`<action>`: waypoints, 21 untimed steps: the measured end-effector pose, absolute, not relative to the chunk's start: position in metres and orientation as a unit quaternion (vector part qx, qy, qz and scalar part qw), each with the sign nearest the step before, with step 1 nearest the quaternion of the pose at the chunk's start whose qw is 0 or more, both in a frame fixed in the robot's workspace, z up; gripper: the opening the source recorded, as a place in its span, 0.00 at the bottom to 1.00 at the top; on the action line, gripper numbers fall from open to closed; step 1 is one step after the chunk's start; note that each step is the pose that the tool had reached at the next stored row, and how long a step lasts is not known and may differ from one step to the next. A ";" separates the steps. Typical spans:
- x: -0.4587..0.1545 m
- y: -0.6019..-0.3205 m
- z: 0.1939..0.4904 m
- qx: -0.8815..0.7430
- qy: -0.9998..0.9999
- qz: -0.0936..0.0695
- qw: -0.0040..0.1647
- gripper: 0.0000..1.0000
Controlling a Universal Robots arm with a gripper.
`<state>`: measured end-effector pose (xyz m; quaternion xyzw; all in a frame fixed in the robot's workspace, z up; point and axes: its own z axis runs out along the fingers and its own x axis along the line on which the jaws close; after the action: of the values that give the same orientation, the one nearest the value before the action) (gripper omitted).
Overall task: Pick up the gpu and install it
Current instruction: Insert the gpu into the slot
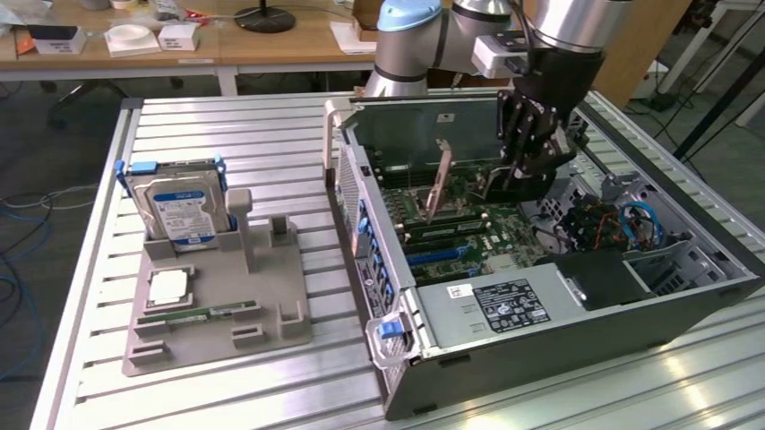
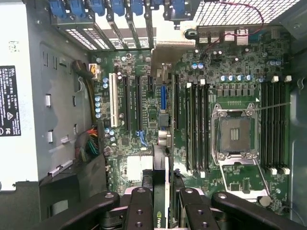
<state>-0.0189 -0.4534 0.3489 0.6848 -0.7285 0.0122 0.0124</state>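
Green gpu [image 2: 160, 191], held edge-on, clamped between the gripper [image 2: 162, 203] fingers so its lower edge can meet a slot. It hangs inside the open case [image 1: 669, 309], just above the motherboard [image 2: 144, 120], near the blue slot [image 2: 163, 97].

Readable marks few. Green-and-black graphics card [image 2: 160, 201] held edge-on between the jaws: NVIDIA eye logo on its black edge. White label [image 2: 9, 100] on the grey metal power-supply box [image 2: 29, 143]: print too small to read. Black label [image 1: 511, 305], blue-white hard-drive label [image 1: 182, 215]: illegible.
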 end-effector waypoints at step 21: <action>-0.034 -0.453 0.326 0.690 -0.724 0.013 0.012 0.26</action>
<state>-0.0345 -0.4534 0.3263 0.6897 -0.7239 0.0132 0.0118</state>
